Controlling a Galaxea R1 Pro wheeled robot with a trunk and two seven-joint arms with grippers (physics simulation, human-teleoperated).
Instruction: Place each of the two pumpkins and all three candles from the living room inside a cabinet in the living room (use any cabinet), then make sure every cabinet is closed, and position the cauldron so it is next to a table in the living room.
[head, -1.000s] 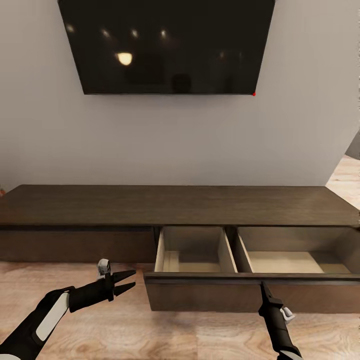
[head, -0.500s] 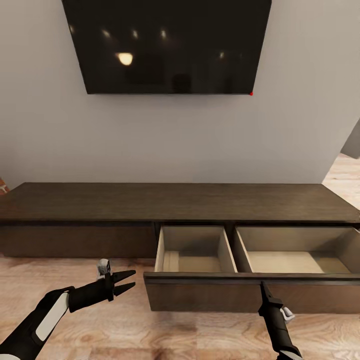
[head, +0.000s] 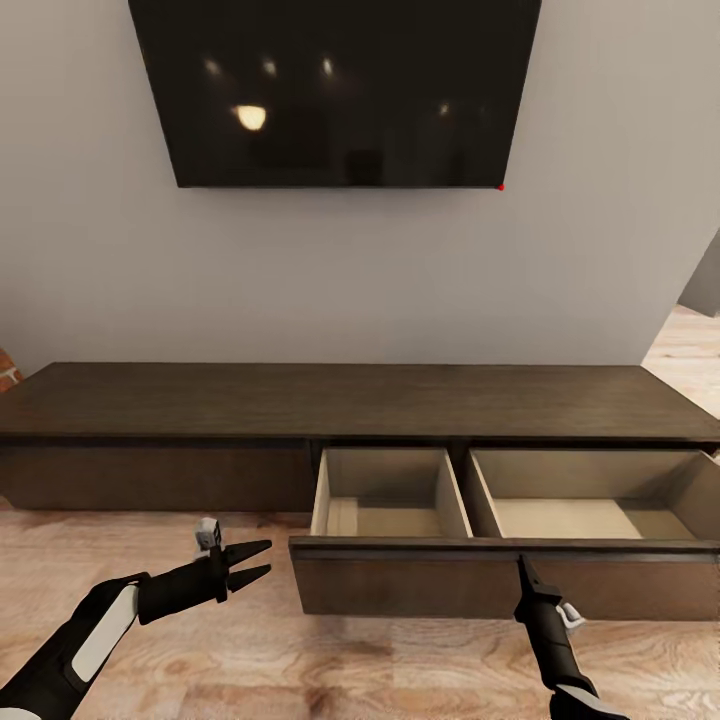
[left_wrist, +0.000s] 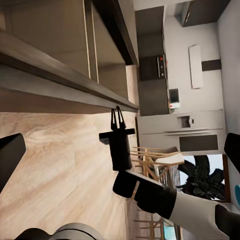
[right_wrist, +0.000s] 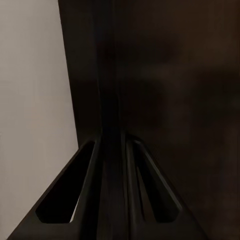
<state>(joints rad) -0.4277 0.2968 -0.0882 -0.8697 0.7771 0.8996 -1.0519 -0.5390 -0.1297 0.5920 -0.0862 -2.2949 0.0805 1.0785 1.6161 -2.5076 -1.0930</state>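
Observation:
The cabinet (head: 350, 400) is a long, low dark-brown unit against the wall under a television. Its right-hand drawer (head: 500, 580) is pulled out, and both pale compartments inside are bare. My right gripper (head: 520, 563) is nearly shut, its tip just in front of the drawer's front panel. In the right wrist view its fingers (right_wrist: 112, 165) are a little apart, close to that dark panel. My left gripper (head: 268, 557) hangs open over the floor, left of the drawer. The pumpkins, candles and cauldron are out of view.
A black television (head: 340, 90) hangs on the grey wall. Light wood floor (head: 300, 660) runs in front of the cabinet. In the left wrist view my right gripper (left_wrist: 118, 112) stands by the drawer front, with a kitchen and wooden chairs (left_wrist: 155, 160) far behind.
The whole view has drawn back slightly, so the cabinet and television look a little smaller. The right gripper has risen slightly in the picture. The left arm has not moved.

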